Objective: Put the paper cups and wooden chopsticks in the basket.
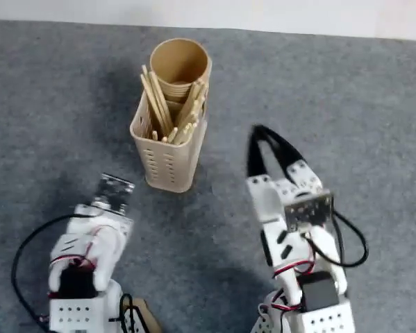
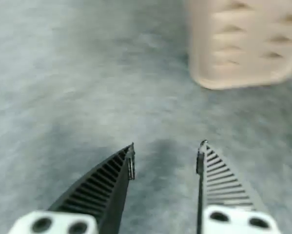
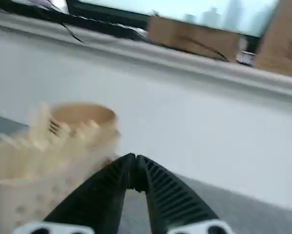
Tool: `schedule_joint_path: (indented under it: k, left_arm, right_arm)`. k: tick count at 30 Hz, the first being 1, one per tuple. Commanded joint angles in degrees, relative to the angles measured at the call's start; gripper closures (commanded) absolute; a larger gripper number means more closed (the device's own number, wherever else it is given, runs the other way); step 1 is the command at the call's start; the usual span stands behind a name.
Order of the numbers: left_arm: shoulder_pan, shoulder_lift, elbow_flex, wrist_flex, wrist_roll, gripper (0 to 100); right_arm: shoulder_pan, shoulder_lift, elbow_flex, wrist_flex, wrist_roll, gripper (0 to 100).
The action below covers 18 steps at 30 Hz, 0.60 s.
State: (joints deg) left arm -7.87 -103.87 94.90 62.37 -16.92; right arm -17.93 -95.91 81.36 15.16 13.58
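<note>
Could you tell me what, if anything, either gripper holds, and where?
Nothing: the left gripper is open and empty, the right gripper shut on nothing.

Basket [image 1: 167,165] holds chopsticks [image 1: 159,104] and what looks like stacked paper cups [image 1: 182,64].

Count: 1 basket [image 1: 169,166]. Cups [image 1: 180,62]: 1 nested stack in it, several rims showing, exact number can't tell. Chopsticks [image 1: 159,104]: one bundle in the same basket, more than ten ends visible, too packed for an exact figure. None of either loose on the counter [image 1: 346,104]. 2 arms: left arm [image 1: 89,253], right arm [image 1: 291,222].
</note>
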Motion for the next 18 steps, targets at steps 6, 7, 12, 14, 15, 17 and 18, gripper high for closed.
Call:
schedule_joint_path:
  k: [6,7,12,14,15,17,18]
  left_arm:
    - [6.64,-0.31,2.15,-0.7,-0.26,77]
    - [6.64,-0.22,2.15,-0.62,-0.26,77]
    - [6.64,-0.22,2.15,-0.62,-0.26,77]
    - [6.64,-0.22,2.15,-0.62,-0.26,77]
    - [6.64,-0.22,2.15,-0.62,-0.26,77]
    - [6.64,-0.22,2.15,-0.62,-0.26,77]
    - [6.64,-0.22,2.15,-0.62,-0.26,77]
  right_arm:
    - [14.73,-7.52,21.67,-0.13,0.26,99.4]
    - [15.34,-7.52,22.29,0.22,0.26,99.4]
    - [17.98,-7.25,22.64,7.43,0.18,99.4]
    - [17.98,-6.9,22.73,12.26,0.18,99.4]
    - [17.98,-7.34,22.73,15.08,0.18,99.4]
    - [18.07,-7.25,22.73,20.88,0.18,99.4]
    - [18.15,-7.25,22.73,23.52,0.18,99.4]
